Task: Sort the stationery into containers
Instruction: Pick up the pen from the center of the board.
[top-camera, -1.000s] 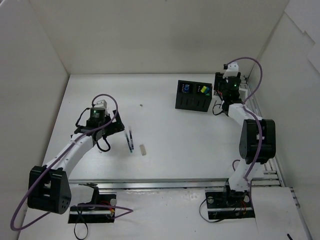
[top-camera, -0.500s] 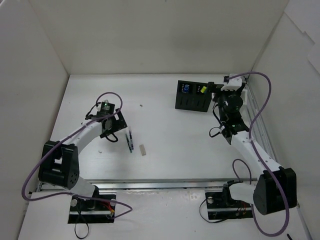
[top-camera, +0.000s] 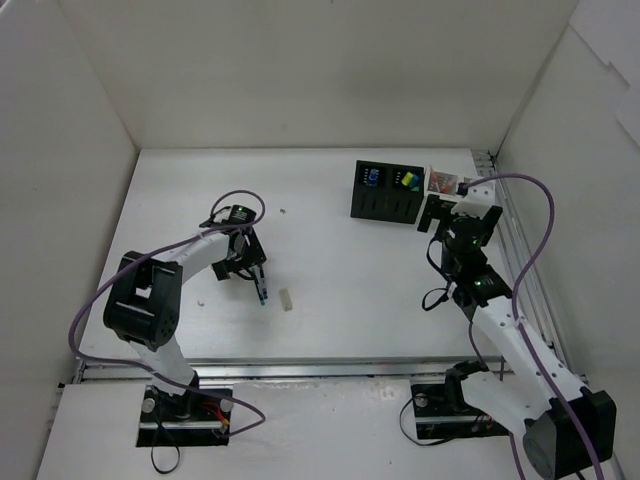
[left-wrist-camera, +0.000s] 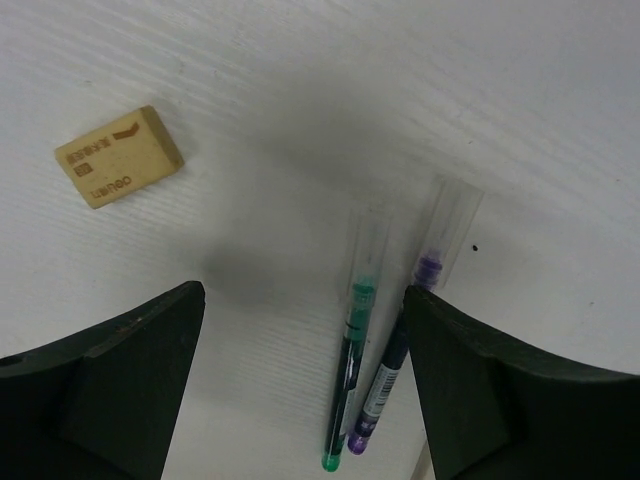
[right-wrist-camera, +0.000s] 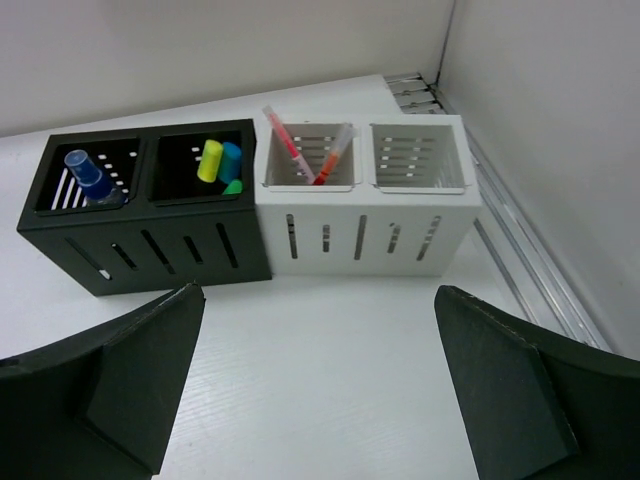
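Observation:
Two dark pens lie side by side on the table, one green-tipped (left-wrist-camera: 355, 350) and one purple-tipped (left-wrist-camera: 392, 368), seen from above as a short dark pair (top-camera: 262, 285). My left gripper (left-wrist-camera: 303, 300) hangs low over them, open, one finger on each side. Its right finger touches the purple pen. A pale eraser (left-wrist-camera: 118, 157) lies apart on the table (top-camera: 286, 299). My right gripper (right-wrist-camera: 320, 300) stands open and empty in front of the containers. The black box (right-wrist-camera: 150, 240) holds a blue-capped bottle (right-wrist-camera: 90, 180) and highlighters (right-wrist-camera: 212, 160). The left white box (right-wrist-camera: 310, 225) holds thin red pens (right-wrist-camera: 285, 140).
The second white box (right-wrist-camera: 420, 190) stands at the right end of the row, close to the side wall and a metal rail (right-wrist-camera: 520, 270). In the overhead view the black box (top-camera: 387, 190) sits at the back right, with my right gripper (top-camera: 438, 212) just beside it.
My left gripper has swung right and down over the two pens, its jaws narrowing. My right arm has drawn back from the white boxes, and its gripper has opened.

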